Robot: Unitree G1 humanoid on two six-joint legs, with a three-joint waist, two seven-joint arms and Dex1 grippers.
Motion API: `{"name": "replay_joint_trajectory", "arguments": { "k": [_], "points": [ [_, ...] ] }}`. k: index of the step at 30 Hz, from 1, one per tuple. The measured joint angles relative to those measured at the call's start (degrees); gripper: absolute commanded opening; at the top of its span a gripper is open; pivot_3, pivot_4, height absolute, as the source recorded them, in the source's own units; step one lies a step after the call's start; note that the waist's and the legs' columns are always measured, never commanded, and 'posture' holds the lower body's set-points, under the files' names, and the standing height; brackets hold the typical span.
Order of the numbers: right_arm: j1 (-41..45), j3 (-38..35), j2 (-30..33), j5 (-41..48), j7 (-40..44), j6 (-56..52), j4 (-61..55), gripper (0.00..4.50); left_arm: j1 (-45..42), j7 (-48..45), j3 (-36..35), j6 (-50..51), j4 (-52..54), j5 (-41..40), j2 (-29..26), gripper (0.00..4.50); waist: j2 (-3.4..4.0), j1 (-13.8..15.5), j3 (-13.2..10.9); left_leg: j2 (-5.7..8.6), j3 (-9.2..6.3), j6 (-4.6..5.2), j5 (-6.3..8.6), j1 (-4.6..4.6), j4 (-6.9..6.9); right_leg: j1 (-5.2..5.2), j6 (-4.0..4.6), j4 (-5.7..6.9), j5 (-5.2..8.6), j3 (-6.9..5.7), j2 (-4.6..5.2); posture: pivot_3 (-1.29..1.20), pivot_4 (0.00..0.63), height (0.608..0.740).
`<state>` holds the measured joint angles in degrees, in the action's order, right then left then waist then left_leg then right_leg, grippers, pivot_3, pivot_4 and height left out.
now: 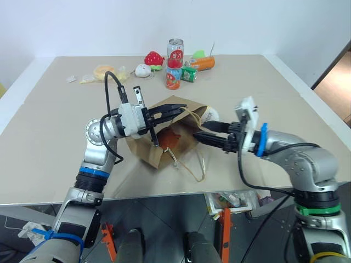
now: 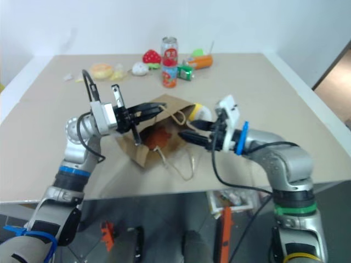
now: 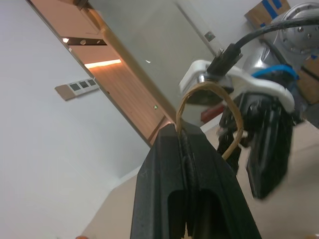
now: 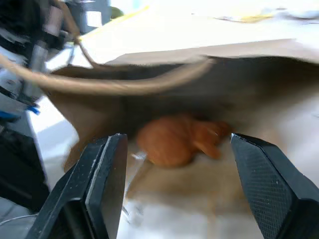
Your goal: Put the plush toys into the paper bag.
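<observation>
The paper bag (image 1: 164,137) lies on its side near the front edge of the table (image 1: 66,131), about the middle of that edge, with its mouth open toward the right side; the left gripper (image 1: 174,111) is pinched tight on one cord handle (image 3: 225,112) at the top rim of the bag and holds the mouth up; in the left wrist view the cord loops out from between the two black fingers (image 3: 189,199), which are pressed together; the brown furry toy (image 4: 177,139) is inside the bag, lying on the lower paper wall, touching nothing but the bag; the right gripper (image 1: 205,133) is just outside the mouth of the bag, on its right side, with its two fingers spread wide apart and nothing between them; the egg-shaped toy (image 1: 210,114), yellow on top and white below, sits on the table just behind the bag's mouth, close to the right gripper; the other cord handle (image 1: 194,164) trails loose on the table toward the front edge; near the back edge stand two cans (image 1: 174,63), one on top of the other, with a red strawberry toy (image 1: 154,57) and a small white round toy (image 1: 142,70) beside them; a green can (image 1: 189,74) and an orange bottle (image 1: 202,63) lie there too; a yellow thing (image 1: 104,71) lies toward the back left corner.
</observation>
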<state>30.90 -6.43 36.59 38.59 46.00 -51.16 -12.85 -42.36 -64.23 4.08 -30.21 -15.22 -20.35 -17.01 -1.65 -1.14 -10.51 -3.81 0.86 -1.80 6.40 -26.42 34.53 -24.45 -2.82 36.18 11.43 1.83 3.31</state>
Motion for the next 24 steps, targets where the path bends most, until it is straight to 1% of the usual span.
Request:
{"name": "replay_joint_trajectory", "arguments": {
  "k": [4,6,7,8,10,12,14,18,20,24],
  "points": [
    [-0.7,-1.8,2.1,-1.7,-0.1,2.0,1.2,3.58,0.0,0.0,0.0,0.0,0.0,0.0,-0.1,0.00,0.00,0.0,0.0,0.00,0.01,0.00,0.00,0.01,0.01,0.01,0.00,-0.01,0.00,0.00,0.00,0.00,0.150,0.740],
    [-0.6,-2.4,3.2,-3.9,-1.0,4.1,3.5,3.58,0.0,0.0,0.0,0.0,0.0,0.0,0.0,0.00,0.00,-0.1,0.0,0.00,0.01,0.00,0.00,0.03,0.02,0.01,0.00,-0.01,0.00,0.00,0.00,0.00,0.150,0.740],
    [5.4,0.2,1.9,-13.3,-8.3,10.0,16.1,3.58,-0.1,0.1,0.0,0.1,0.0,0.0,0.0,0.00,0.01,-0.5,0.0,0.00,0.07,0.00,0.00,0.07,0.02,-0.05,0.03,-0.01,-0.08,0.06,-0.01,0.00,0.150,0.740],
    [6.0,0.4,1.6,-13.8,-8.8,10.3,16.9,3.58,-0.1,0.1,-0.1,0.1,0.0,0.0,0.0,0.00,0.01,-0.6,0.0,0.02,0.07,0.00,0.00,0.09,0.01,-0.05,0.02,0.00,-0.09,0.08,-0.01,0.00,0.150,0.740],
    [10.8,2.7,-1.6,-18.2,-13.0,13.3,24.0,3.58,-0.2,0.1,-0.1,0.1,0.0,0.0,-0.1,0.00,0.01,-0.6,0.0,0.00,0.03,0.01,-0.01,0.09,-0.02,-0.06,0.03,0.01,-0.11,0.07,-0.06,0.00,0.150,0.740],
    [13.5,3.8,-4.0,-20.1,-14.9,15.1,28.8,3.58,-0.3,0.1,0.0,0.1,0.0,0.0,0.1,0.00,0.02,-0.6,0.0,0.01,0.03,0.04,-0.03,0.04,-0.03,-0.09,0.01,0.01,-0.09,0.10,-0.06,0.00,0.150,0.740],
    [16.4,4.3,-6.9,-21.8,-16.3,16.9,34.7,3.58,-0.4,0.1,-0.1,0.0,0.0,0.0,-0.1,0.00,0.03,-0.5,0.0,0.03,0.04,0.04,-0.03,-0.02,-0.03,-0.12,-0.06,0.01,-0.05,0.13,-0.05,0.00,0.150,0.740],
    [18.8,4.6,-8.4,-23.2,-16.8,18.9,39.8,3.58,-0.3,0.1,-0.1,0.1,0.0,0.0,-0.2,0.00,0.03,-0.2,0.0,0.04,0.05,0.04,-0.02,-0.11,-0.08,-0.20,-0.13,0.01,0.00,0.15,-0.05,0.00,0.150,0.740],
    [21.8,4.6,-10.3,-24.1,-17.0,20.5,44.5,3.58,-0.3,0.3,-0.3,0.1,0.1,0.0,-0.4,0.00,0.03,-0.1,0.0,0.05,0.05,0.04,-0.02,-0.13,-0.13,-0.26,-0.17,0.01,-0.01,0.16,-0.05,0.00,0.150,0.740],
    [22.6,4.6,-11.8,-24.6,-15.5,21.1,48.7,3.58,-0.3,0.5,-0.3,0.1,0.1,0.0,-0.4,0.00,0.03,-0.1,0.0,0.05,0.07,0.04,-0.02,-0.12,-0.13,-0.28,-0.13,0.02,-0.01,0.17,-0.06,0.00,0.150,0.740]
  ]
}}
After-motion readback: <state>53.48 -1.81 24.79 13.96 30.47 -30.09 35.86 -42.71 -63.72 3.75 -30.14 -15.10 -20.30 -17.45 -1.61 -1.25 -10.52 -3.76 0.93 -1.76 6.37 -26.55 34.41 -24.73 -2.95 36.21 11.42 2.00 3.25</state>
